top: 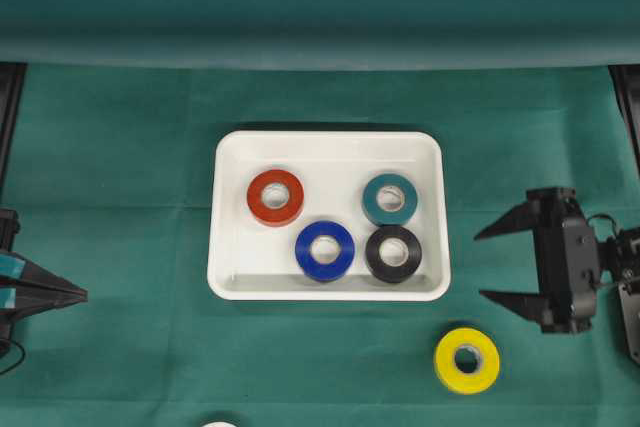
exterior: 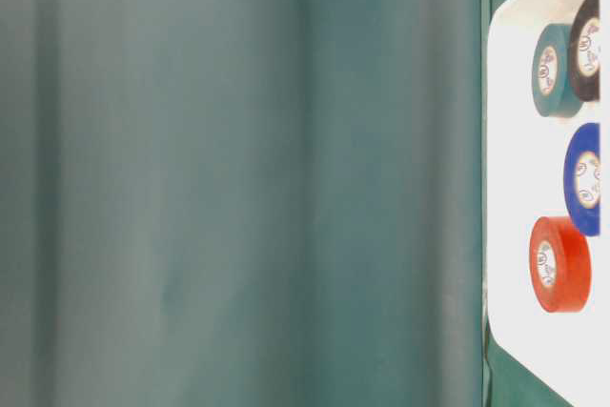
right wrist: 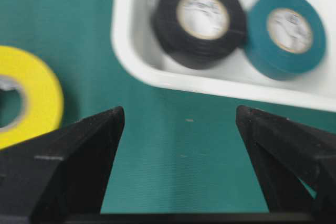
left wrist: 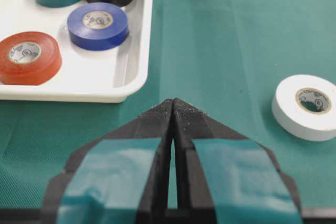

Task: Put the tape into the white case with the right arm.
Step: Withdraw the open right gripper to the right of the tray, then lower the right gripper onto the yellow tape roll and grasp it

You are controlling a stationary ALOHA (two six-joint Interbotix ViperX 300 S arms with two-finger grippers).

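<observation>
The white case (top: 330, 139) lies mid-table and holds several tape rolls: red (top: 275, 197), teal (top: 390, 199), blue (top: 325, 250) and black (top: 393, 253). A yellow tape roll (top: 467, 360) lies flat on the green cloth, just off the case's front right corner. My right gripper (top: 480, 266) hovers to the right of the case, open and empty, fingers pointing at the case's right wall. In the right wrist view the right gripper (right wrist: 179, 114) spans bare cloth, with the yellow tape (right wrist: 31, 95) to its left. My left gripper (left wrist: 173, 103) is shut on nothing at the far left.
A white tape roll (left wrist: 310, 107) lies on the cloth right of the left gripper and shows at the bottom edge overhead (top: 218, 424). A green backdrop fold (top: 320, 47) runs along the far side. Black frame posts stand at both back corners.
</observation>
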